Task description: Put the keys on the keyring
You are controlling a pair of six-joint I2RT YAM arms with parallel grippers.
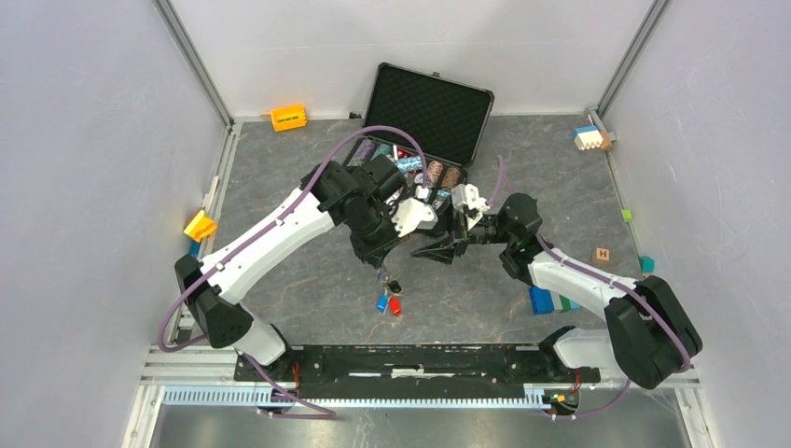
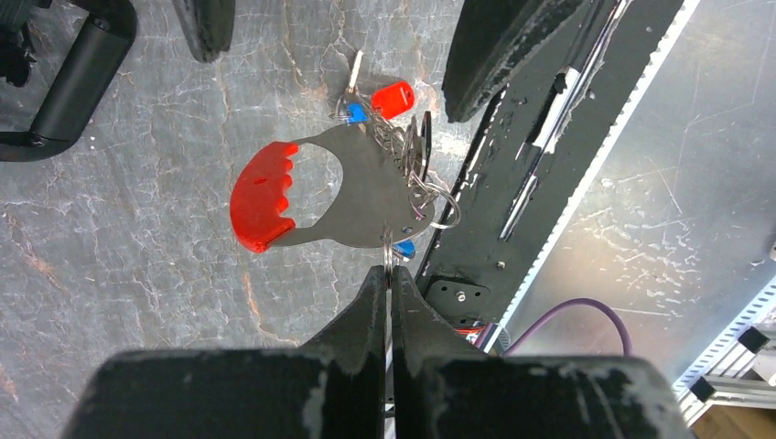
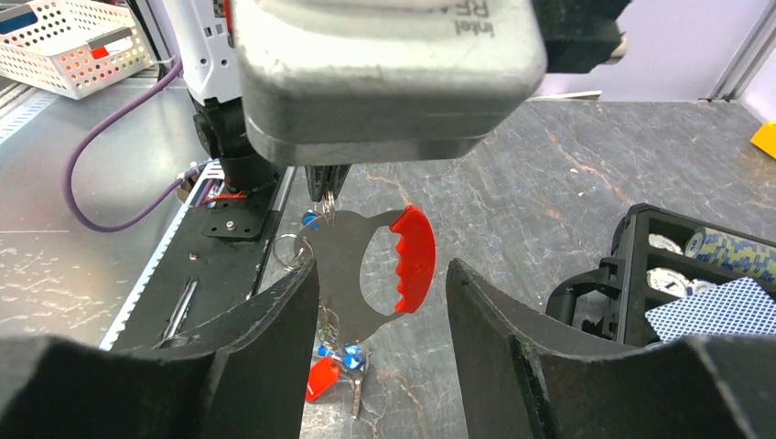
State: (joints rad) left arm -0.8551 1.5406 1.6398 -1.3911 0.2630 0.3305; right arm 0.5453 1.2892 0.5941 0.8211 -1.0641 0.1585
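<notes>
our left gripper (image 2: 391,283) is pinched tight on the keyring (image 2: 352,197), which hangs steel-bodied and red-handled above the grey table (image 2: 137,238). the keys (image 2: 392,97), red- and blue-capped, dangle from wire loops at its lower end. our right gripper (image 3: 380,273) stands wide and empty, just beside the keyring. behind, the open black case (image 1: 434,107) holds poker chips (image 3: 723,245) and blue-backed cards (image 3: 718,309).

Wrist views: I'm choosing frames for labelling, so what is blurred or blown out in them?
Left wrist: the keyring is sharp, the left gripper's fingers soft, glare whitens the metal rail. Right wrist: the keyring is sharp, the right gripper's fingers dark and blurred.
</notes>
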